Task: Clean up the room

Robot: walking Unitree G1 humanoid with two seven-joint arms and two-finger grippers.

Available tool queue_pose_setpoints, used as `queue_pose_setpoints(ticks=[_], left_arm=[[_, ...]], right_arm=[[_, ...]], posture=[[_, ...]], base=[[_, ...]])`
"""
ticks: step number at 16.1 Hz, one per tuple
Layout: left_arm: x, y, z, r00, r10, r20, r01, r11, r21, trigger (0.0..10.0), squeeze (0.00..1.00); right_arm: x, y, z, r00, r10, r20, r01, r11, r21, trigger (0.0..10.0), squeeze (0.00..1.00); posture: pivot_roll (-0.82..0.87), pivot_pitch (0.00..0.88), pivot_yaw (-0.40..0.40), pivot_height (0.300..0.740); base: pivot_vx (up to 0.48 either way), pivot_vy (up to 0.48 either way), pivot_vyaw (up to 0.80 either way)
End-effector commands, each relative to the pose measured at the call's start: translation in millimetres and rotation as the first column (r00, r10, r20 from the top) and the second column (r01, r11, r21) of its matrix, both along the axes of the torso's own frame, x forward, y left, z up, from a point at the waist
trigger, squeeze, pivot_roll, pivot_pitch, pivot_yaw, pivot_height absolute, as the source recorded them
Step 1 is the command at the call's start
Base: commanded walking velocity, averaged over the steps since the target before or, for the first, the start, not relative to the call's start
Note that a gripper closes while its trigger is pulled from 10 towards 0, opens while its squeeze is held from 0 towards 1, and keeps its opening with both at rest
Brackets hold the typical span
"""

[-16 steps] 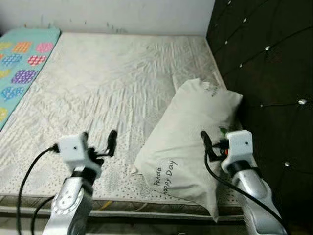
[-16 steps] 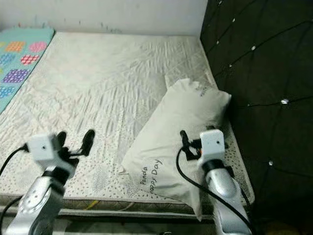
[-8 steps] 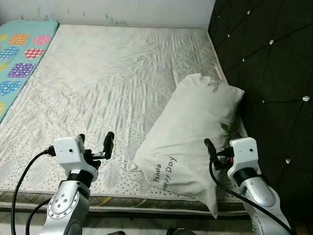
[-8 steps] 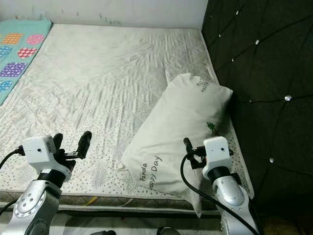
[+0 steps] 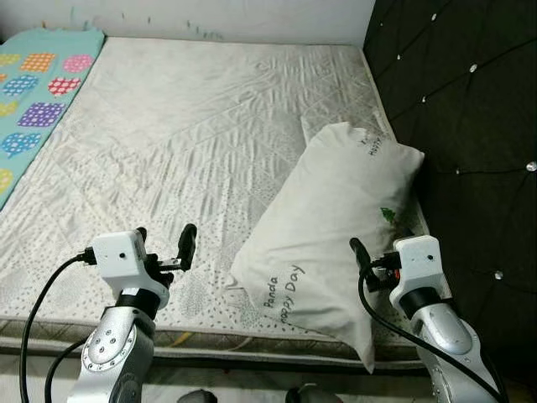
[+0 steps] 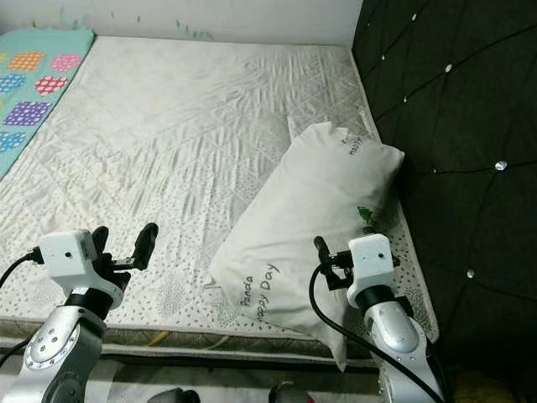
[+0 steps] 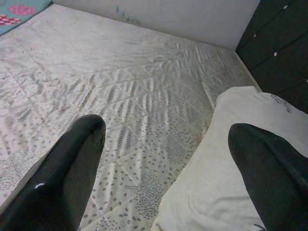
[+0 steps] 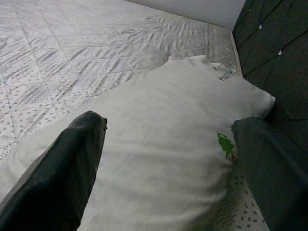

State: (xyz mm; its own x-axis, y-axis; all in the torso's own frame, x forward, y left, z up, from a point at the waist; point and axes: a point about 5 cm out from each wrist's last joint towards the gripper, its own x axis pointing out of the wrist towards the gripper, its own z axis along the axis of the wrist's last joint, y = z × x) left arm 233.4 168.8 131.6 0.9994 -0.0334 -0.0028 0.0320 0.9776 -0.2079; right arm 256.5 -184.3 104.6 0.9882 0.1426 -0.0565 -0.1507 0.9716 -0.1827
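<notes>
A white pillow [image 5: 336,218] printed "Panda Happy Day" lies slanted on the right side of the pale quilted mattress [image 5: 185,126], its far end against the dark headboard. My left gripper [image 5: 164,243] hovers open over the mattress's front edge, just left of the pillow's near corner, with nothing between its fingers. In the left wrist view the left gripper [image 7: 163,163] looks across the mattress with the pillow [image 7: 231,183] to one side. My right gripper [image 5: 377,253] is open above the pillow's near right end. In the right wrist view the right gripper [image 8: 163,163] straddles the pillow [image 8: 163,125].
A black tufted headboard [image 5: 470,101] runs along the bed's right side. A teal blanket with coloured patches [image 5: 33,92] lies at the far left. A white wall [image 5: 210,13] closes the far end. The mattress's front edge [image 5: 252,344] is just below the grippers.
The whole view has shifted slightly, so the camera moved. Both grippers sit a little lower in the picture than a second ago and stay open. The pillow has not moved.
</notes>
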Motion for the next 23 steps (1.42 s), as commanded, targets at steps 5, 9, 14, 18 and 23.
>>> queue_pose_setpoints(ticks=[5, 9, 14, 18, 23], left_arm=[[0.3, 7.1, 0.0, 0.998, 0.061, -0.006, -0.061, 0.998, 0.022, 10.0, 0.00], [0.4, 7.7, -0.2, 0.997, 0.077, -0.010, -0.076, 0.997, 0.020, 10.0, 0.00], [0.6, 14.1, 1.4, 0.992, 0.125, 0.003, -0.125, 0.992, 0.034, 10.0, 0.00], [-0.6, 18.8, 3.6, 0.991, 0.132, 0.023, -0.133, 0.991, 0.030, 10.0, 0.00], [-0.5, 15.8, 3.7, 0.993, 0.112, 0.030, -0.113, 0.993, 0.020, 10.0, 0.00]], right_arm=[[1.7, 2.1, 2.5, 1.000, 0.018, 0.003, -0.018, 1.000, 0.002, 10.0, 0.00], [3.6, 2.9, 4.0, 1.000, 0.029, 0.004, -0.029, 1.000, -0.001, 10.0, 0.00], [12.1, 2.6, 6.7, 0.999, 0.046, 0.018, -0.046, 0.999, -0.019, 10.0, 0.00], [19.9, -0.1, 12.1, 0.998, 0.046, 0.042, -0.044, 0.998, -0.036, 10.0, 0.00], [20.1, 0.4, 11.9, 0.998, 0.043, 0.050, -0.041, 0.999, -0.032, 10.0, 0.00]], posture=[[-0.04, 0.166, -0.007, 0.674], [-0.04, 0.174, -0.013, 0.634], [-0.04, 0.174, -0.017, 0.619], [-0.04, 0.176, -0.021, 0.619], [-0.04, 0.178, -0.020, 0.619]], base=[[0.000, 0.000, 0.00], [0.000, 0.000, 0.00], [0.000, 0.000, 0.00], [0.000, 0.000, 0.00], [0.275, 0.000, 0.00]])
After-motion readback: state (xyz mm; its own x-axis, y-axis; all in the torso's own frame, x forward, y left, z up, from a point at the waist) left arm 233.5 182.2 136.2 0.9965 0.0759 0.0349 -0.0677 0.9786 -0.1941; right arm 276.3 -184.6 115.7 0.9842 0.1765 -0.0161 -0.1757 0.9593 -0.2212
